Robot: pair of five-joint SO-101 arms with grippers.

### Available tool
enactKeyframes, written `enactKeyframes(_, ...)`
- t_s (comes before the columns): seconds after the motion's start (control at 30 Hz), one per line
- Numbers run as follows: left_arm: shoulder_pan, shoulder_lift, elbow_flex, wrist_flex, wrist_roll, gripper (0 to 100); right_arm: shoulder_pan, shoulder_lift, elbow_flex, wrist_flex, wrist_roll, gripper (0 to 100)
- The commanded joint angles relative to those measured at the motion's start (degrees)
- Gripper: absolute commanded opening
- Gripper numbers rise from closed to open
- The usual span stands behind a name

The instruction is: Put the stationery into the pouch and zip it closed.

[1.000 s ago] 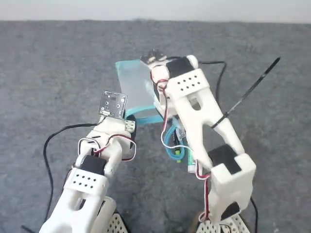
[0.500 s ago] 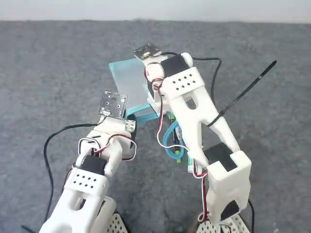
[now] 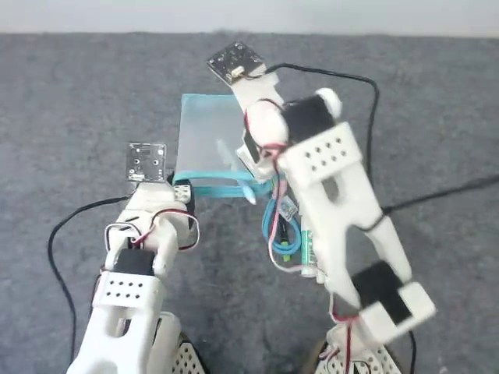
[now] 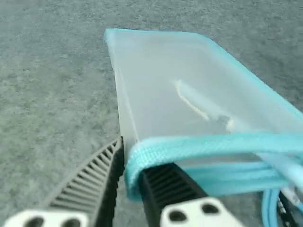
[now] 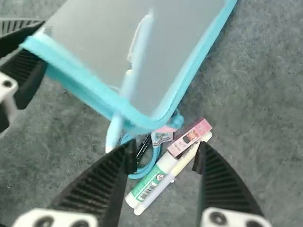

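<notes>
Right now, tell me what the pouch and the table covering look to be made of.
The pouch looks like frosted, matte, translucent plastic: a pen-like shape shows dimly through its wall. Its turquoise edging seems to be woven fabric tape, with a ribbed texture. The table covering looks like grey short-pile carpet or felt, mottled and fuzzy.

Frosted matt plastic pouch (image 4: 165, 80), woven trim (image 4: 199, 144), rough grey carpet (image 3: 78, 93)

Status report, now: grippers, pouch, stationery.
Left gripper shut on pouch edge. Right gripper open above stationery. One pen partly in pouch, other stationery on table beside it.
</notes>
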Motion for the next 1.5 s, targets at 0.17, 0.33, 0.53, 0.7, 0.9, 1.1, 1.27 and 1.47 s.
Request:
enactKeyframes(0.17,-7.7,0.1,-3.2,-1.1,3.8,1,6.2,-9.7,18.5,-7.9,-0.3,19.9)
enactKeyframes(0.33,-5.5,0.1,-4.5,2.8,-1.8,1,16.1,-9.7,33.0,-14.6,-3.6,19.9)
enactKeyframes(0.53,0.6,0.0,-4.3,2.9,-2.4,1,16.7,-10.1,44.5,-16.0,-1.7,19.9)
enactKeyframes(0.7,-13.8,0.1,-6.4,3.1,3.9,1,16.7,-9.7,51.9,-21.9,-1.8,19.9)
enactKeyframes(0.9,-1.1,0.0,-3.3,3.1,-9.3,1,16.7,-9.7,55.9,-25.0,-2.1,19.9)
enactKeyframes(1.1,-5.8,0.2,-5.5,4.6,-7.5,1,16.8,-9.7,59.1,-26.5,-2.2,19.9)
enactKeyframes(1.27,-12.0,-0.2,-7.8,4.9,-6.7,1,16.8,-9.7,59.3,-26.6,-2.2,19.9)
enactKeyframes(1.47,-8.4,1.1,-6.2,3.5,-18.0,1,16.9,-9.7,59.4,-26.7,-2.1,19.9)
